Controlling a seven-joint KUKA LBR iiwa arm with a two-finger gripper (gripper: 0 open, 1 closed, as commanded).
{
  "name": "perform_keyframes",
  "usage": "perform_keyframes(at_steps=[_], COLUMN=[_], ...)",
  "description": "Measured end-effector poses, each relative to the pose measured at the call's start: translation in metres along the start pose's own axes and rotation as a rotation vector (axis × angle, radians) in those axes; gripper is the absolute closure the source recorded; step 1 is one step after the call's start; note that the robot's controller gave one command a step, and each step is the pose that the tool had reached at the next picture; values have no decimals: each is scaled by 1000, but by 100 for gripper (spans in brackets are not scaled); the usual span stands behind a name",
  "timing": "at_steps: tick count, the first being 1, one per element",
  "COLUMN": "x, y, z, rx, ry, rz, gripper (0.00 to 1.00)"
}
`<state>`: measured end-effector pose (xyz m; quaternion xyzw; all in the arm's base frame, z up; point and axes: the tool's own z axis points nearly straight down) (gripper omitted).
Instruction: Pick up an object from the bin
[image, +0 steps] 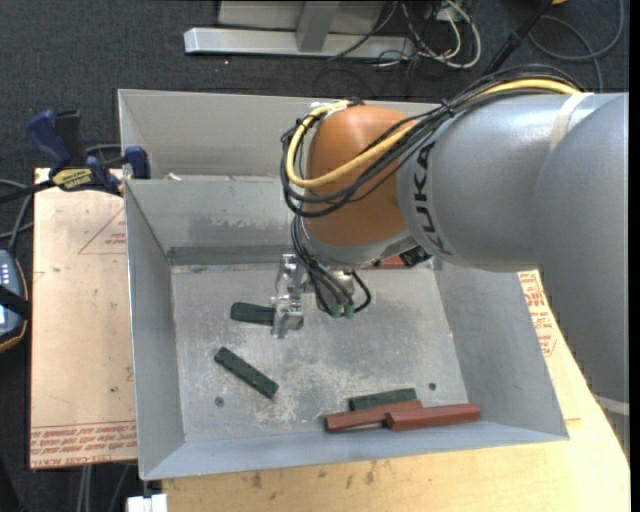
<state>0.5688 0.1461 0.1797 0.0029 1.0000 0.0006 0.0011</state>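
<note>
My gripper (287, 318) hangs low over the middle of the bin, under the orange cover. Its tips reach down to the right end of a short dark green block (250, 314) that lies flat left of it. A second dark green bar (245, 372) lies diagonally on the floor below and to the left. Whether the block sits between the fingers cannot be made out.
Along the front wall lie two red-brown bars (403, 418) and a dark green bar (381, 401) just behind them. An orange-red piece (413, 257) peeks out under the arm at the right. The arm covers the back right of the bin.
</note>
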Motion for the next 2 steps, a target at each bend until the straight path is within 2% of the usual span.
perform_keyframes(at_steps=[1, 2], x=[0, 10], y=[0, -1], z=[0, -35], rx=[0, 1], ry=[0, 2], rz=[0, -6], gripper=[100, 100])
